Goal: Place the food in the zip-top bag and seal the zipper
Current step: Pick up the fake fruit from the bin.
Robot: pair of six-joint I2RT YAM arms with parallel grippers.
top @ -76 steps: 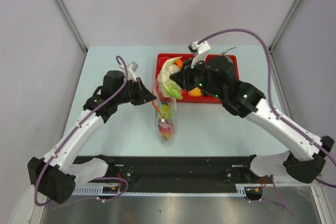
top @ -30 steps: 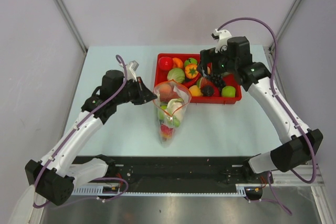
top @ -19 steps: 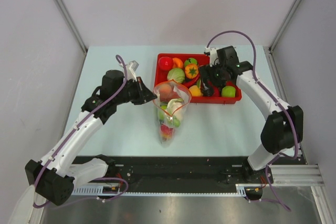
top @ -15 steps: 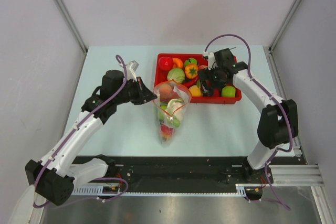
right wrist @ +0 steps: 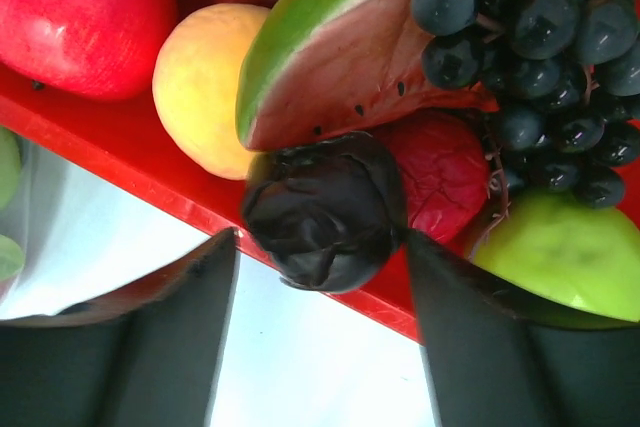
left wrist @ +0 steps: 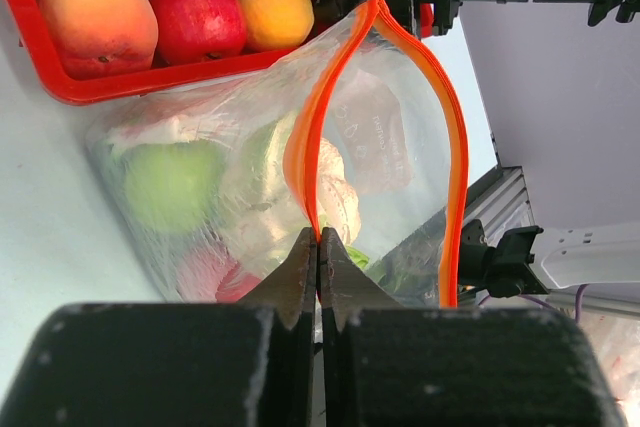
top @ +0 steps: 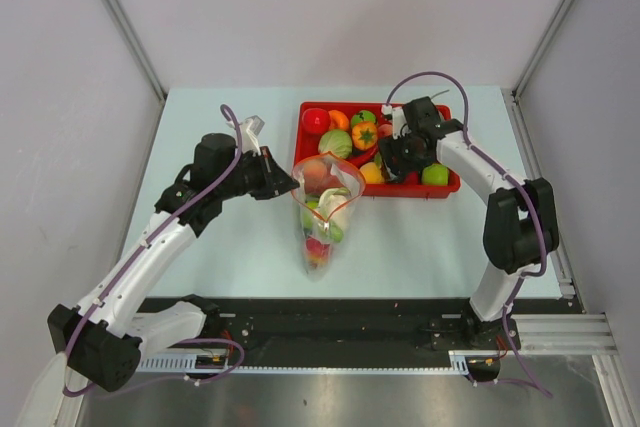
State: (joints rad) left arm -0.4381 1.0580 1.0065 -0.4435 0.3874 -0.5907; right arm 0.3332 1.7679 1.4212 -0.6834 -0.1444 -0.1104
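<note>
The clear zip-top bag (top: 322, 209) stands open on the table, holding green, white and red toy food. My left gripper (left wrist: 318, 247) is shut on its orange-red zipper strip (left wrist: 300, 157) and holds the mouth open; it also shows in the top view (top: 283, 184). My right gripper (right wrist: 320, 277) is open over the red tray's front wall, its fingers on either side of a dark wrinkled toy fruit (right wrist: 325, 209). It also shows in the top view (top: 395, 169). A watermelon slice (right wrist: 340, 57), black grapes (right wrist: 540, 57), a yellow fruit (right wrist: 205, 87) and a green apple (right wrist: 565, 257) lie beside it.
The red tray (top: 444, 188) stands behind the bag, with a red fruit (top: 316, 121), an orange pepper (top: 364, 135) and more food. In the left wrist view its corner (left wrist: 70, 87) holds a peach, a red apple and an orange fruit.
My right arm has let a large leafy vegetable go into the bag, swung back over the tray and come down with open fingers round the dark fruit. The left arm has not moved.
</note>
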